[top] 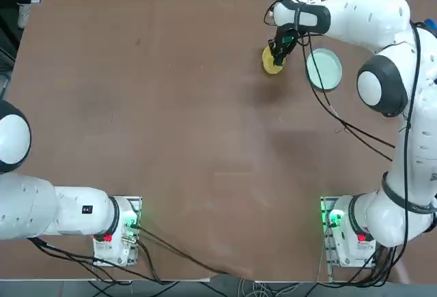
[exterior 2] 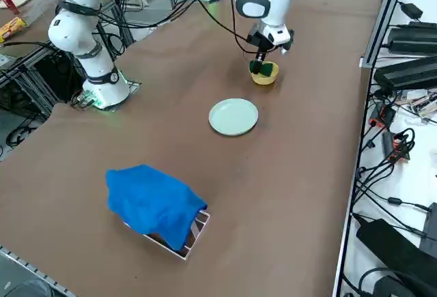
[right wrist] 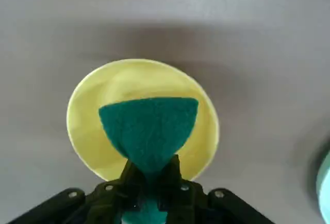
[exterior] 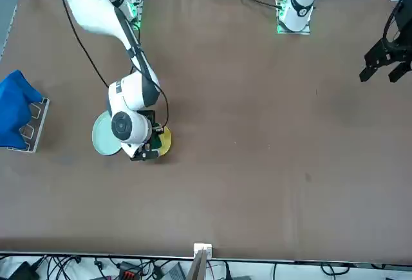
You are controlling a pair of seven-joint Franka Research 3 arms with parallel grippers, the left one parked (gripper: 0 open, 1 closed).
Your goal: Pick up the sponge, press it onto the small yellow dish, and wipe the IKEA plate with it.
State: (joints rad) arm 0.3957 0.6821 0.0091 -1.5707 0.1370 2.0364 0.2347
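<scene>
In the middle of the right wrist view is the yellow dish (right wrist: 87,126), a round bowl lying on the brown table (top: 171,126). Over this dish is the right gripper (right wrist: 153,175). Its two fingers are closed tightly on the green sponge (right wrist: 149,126), which is squeezed narrow between them and spreads wide above the dish. Whether the sponge touches the dish, I cannot tell. To the right, near the dish but apart from it, the pale green plate (top: 324,69) lies on the table.
</scene>
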